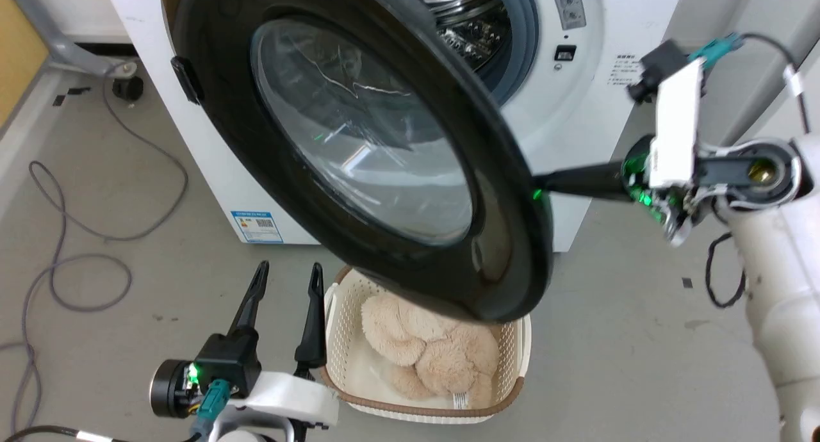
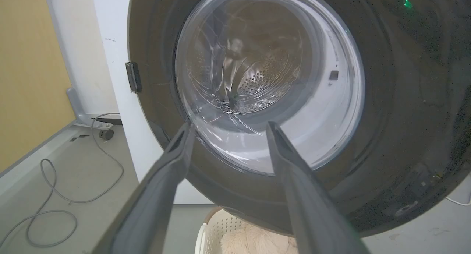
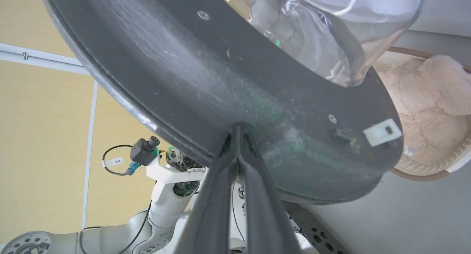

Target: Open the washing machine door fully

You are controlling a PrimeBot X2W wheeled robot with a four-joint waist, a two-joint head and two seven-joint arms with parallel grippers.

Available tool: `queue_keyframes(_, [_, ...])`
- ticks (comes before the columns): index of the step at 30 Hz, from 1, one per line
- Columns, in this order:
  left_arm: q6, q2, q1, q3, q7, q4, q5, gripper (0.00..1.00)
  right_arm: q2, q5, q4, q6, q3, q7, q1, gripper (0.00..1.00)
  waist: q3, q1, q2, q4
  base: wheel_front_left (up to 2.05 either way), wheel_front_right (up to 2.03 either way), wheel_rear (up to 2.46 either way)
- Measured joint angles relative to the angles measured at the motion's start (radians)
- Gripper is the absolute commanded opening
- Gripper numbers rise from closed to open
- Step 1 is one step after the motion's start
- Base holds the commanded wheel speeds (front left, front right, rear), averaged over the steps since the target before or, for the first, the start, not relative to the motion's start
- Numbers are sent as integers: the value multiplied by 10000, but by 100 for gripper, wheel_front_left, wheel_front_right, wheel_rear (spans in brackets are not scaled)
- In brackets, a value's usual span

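Note:
The washing machine door (image 1: 365, 141), glossy black with a bulging glass window, stands swung partway out from the white washing machine (image 1: 576, 109), hinged at its left side. Behind it the steel drum (image 1: 461, 19) and grey gasket are exposed. My right gripper (image 1: 541, 182) is shut, fingers pressed together, their tips touching the door's inner face near its free edge; the right wrist view shows my right gripper (image 3: 237, 127) against the door (image 3: 191, 70). My left gripper (image 1: 288, 272) hangs open low in front, apart from the door (image 2: 386, 99); my left gripper (image 2: 230, 126) holds nothing.
A cream perforated basket (image 1: 506, 365) with a beige plush toy (image 1: 423, 346) sits on the floor right under the door. A grey cable (image 1: 77, 262) loops across the floor at left. A blue label (image 1: 257, 227) marks the machine's lower left corner.

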Motion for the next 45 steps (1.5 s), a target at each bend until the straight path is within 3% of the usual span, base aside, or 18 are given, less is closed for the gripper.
queue_keyframes(14, [-86, 0, 316, 128, 0, 180, 86, 100, 1106, -94, -2366, 2, 224, 842, 2035, 0, -395, 0, 0, 65, 0, 0, 0])
queue_keyframes(22, [-86, 0, 498, 163, 0, 268, 81, 100, 1501, -96, -3302, 0, 192, 763, 2993, 0, -565, 1, 0, 59, 0, 0, 0])
queue_keyframes(30, [-77, -2, 503, 119, -2, 341, 2, 100, 1620, -54, -4280, 0, -828, -1024, 4461, 0, -749, 1, 0, 86, 0, 0, 0])
queue_keyframes(31, [-77, 0, 516, 121, -2, 351, -10, 100, 1622, -82, -4475, 0, -1043, -1461, 4731, 16, -777, 1, 0, 90, 0, 0, 0])
queue_keyframes(32, [-77, 0, 540, 117, -2, 359, -13, 100, 1634, -155, -4673, 0, -1315, -2019, 5010, 49, -807, 1, 0, 96, 0, 0, 0])
queue_keyframes(33, [-77, 0, 576, 125, 0, 370, -17, 100, 1636, -244, -4869, 0, -1517, -2531, 5284, 95, -836, 1, 0, 94, 0, 0, 0])
queue_keyframes(34, [-77, 0, 626, 127, 0, 397, -25, 100, 1655, -328, -5035, 0, -1772, -3175, 5587, 100, -872, 1, 0, 87, 0, 0, 0])
queue_keyframes(38, [-84, 0, 743, 123, 0, 562, -25, 100, 1666, -617, -5281, 0, -2594, -5712, 6948, 100, -1009, 1, 0, 108, 0, 0, 0])
queue_keyframes(45, [-119, 0, 776, 217, -2, 790, -17, 100, 1687, -1260, -4907, -2, -2936, -9311, 8919, 100, -1146, 1, 0, 34, 0, 0, 0])
